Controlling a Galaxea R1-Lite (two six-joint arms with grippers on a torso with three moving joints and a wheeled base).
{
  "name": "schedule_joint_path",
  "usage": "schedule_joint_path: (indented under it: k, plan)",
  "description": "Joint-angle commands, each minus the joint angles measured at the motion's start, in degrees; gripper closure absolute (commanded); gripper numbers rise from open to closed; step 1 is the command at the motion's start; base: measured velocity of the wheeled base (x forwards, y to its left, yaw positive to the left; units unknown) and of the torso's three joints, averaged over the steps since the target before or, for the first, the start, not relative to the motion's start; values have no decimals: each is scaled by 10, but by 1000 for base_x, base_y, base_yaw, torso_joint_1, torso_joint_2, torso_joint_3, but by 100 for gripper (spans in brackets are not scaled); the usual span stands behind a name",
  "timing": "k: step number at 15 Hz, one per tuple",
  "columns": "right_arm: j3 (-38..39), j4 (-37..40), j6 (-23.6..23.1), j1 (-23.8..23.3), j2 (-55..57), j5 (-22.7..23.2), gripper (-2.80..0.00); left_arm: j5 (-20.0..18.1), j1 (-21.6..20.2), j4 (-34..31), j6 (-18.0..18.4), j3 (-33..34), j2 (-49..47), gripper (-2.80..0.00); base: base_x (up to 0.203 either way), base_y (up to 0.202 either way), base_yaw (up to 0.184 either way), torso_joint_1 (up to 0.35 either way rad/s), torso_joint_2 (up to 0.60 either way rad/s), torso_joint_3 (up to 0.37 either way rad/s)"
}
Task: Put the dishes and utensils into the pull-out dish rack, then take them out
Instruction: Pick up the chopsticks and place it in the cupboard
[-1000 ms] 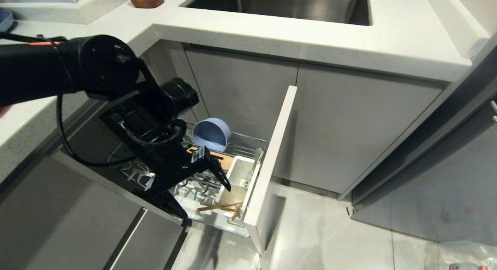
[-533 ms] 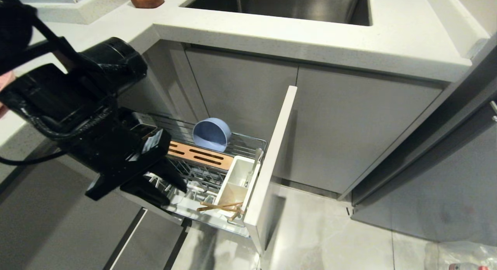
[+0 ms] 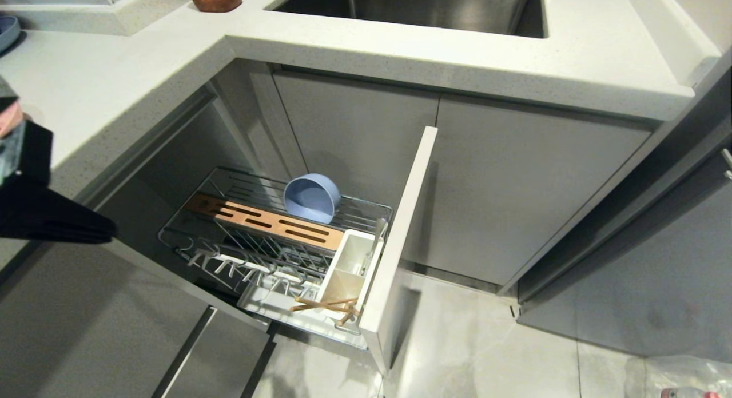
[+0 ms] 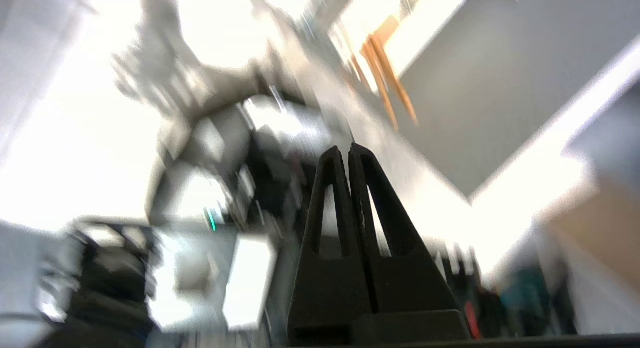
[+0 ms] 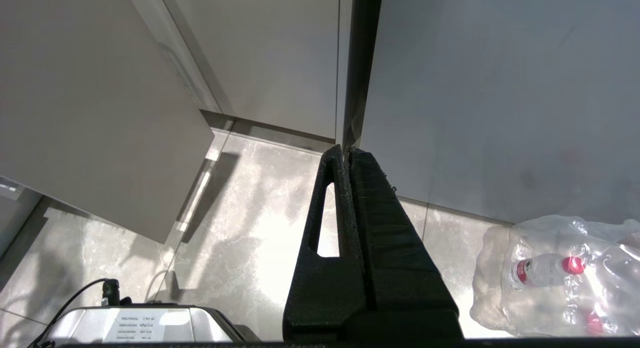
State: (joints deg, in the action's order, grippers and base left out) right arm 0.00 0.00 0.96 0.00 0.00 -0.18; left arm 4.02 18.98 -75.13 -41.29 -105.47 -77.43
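Mid-frame in head view, pull-out dish rack holds blue bowl, chopsticks & spoon; left hand closed, empty, at far left edge; right hand closed, parked; w/ unloading likely next, approach bowl rim slow, square.

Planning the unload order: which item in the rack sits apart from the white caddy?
The pale blue bowl, tipped on its side on the wires behind the copper-brown strip. The chopsticks and spoon are at the caddy.

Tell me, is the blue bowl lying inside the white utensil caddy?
No, the blue bowl stands on the wire shelf behind the copper-brown strip, apart from the white utensil caddy.
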Motion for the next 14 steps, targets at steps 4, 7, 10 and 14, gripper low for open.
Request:
schedule_joint_path:
  k: [4,7,10,14]
  plan:
    - [0,0,0,0,1,0,0,74,-158,39,56,-27,59,0,0,0,0,0,0,0]
    - [0,0,0,0,1,0,0,97,-258,123,97,-57,53,0,0,0,0,0,0,0]
    - [0,0,0,0,1,0,0,100,-329,144,112,-60,21,0,0,0,0,0,0,0]
    - [0,0,0,0,1,0,0,86,-435,153,122,-60,-26,0,0,0,0,0,0,0]
